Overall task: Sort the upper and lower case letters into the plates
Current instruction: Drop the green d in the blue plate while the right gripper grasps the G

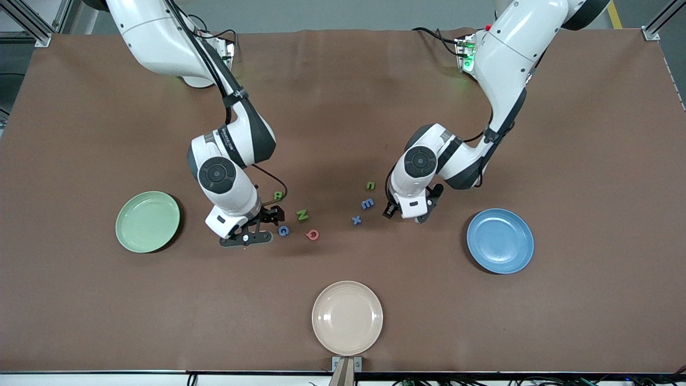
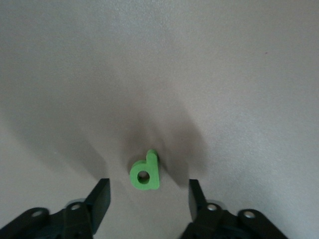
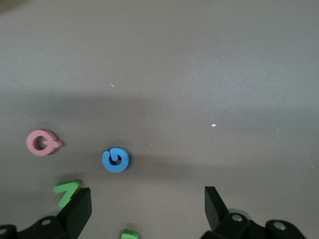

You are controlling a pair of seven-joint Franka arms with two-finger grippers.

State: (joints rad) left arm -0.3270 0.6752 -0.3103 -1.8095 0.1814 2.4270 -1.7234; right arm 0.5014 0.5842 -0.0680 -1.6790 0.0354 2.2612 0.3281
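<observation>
The pale green plate (image 1: 148, 221) lies toward the right arm's end of the table and the blue plate (image 1: 500, 240) toward the left arm's end; both hold nothing. My right gripper (image 1: 271, 225) is open, raised beside a blue G (image 1: 283, 230), a green N (image 1: 302, 215), a pink Q (image 1: 312, 234) and a green R (image 1: 278, 195). In the right wrist view the gripper (image 3: 148, 201) is open with the G (image 3: 115, 160) just past its fingertips. My left gripper (image 1: 407, 210) is open over a small green d (image 2: 145, 172), which lies just ahead of the gripper (image 2: 149, 196) in the left wrist view.
A cream-beige plate (image 1: 347, 317) lies at the table's edge nearest the front camera. A small green letter (image 1: 370, 185), a blue m (image 1: 367, 203) and a blue x (image 1: 356, 220) lie beside the left gripper, toward the table's middle.
</observation>
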